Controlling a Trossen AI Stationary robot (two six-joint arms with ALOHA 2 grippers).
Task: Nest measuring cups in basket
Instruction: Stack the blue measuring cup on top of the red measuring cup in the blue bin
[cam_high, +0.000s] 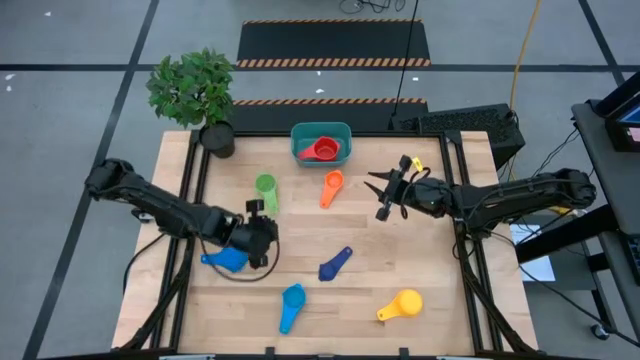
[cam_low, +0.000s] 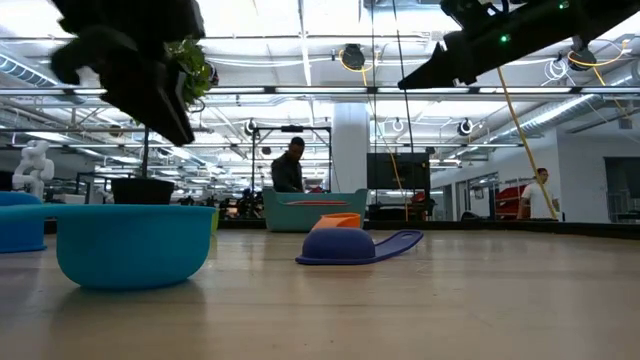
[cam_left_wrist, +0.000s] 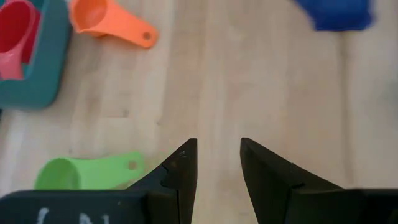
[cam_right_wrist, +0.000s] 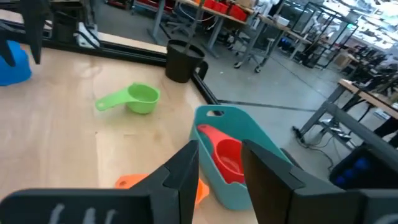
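While upright, the green cup points its handle toward the table's front.

In the left wrist view the basket was cut by the frame edge, only one corner showing, and the red cup in it was cropped too. The dark blue cup ran off the frame and was blurred. The left arm's own fingers hid part of the green cup. In the right wrist view that arm's fingers covered most of the orange cup. In the low view both grippers were dark blurs, and the basket hid its contents
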